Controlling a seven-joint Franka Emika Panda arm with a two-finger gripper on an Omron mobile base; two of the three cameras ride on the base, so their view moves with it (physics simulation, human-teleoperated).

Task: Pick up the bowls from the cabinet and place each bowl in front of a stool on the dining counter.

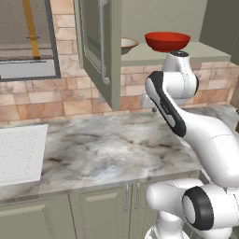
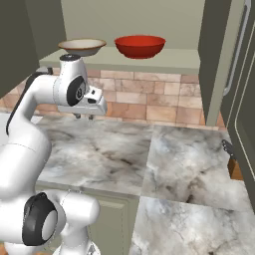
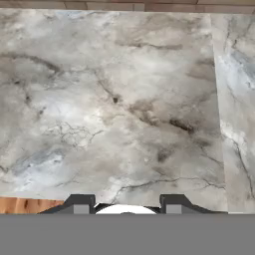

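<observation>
Above the gripper (image 2: 83, 116), part-open and empty, sit two bowls (image 2: 140, 46): stiff, glossy, likely slippery; pinch a rim.

- A rendered home kitchen, seen from a robot's cameras.
- A grey-white veined marble countertop (image 1: 112, 149) runs along the wall, above sage-green base cabinets (image 1: 98, 212).
- A brick-tile backsplash (image 1: 42, 95) in tan and terracotta sits behind the counter.
- An open sage-green wall cabinet (image 1: 100, 46) with a long silver bar handle (image 1: 101, 42) holds a red bowl (image 2: 140, 46) and a cream bowl (image 2: 82, 47) on its pale shelf (image 2: 164, 61).
</observation>
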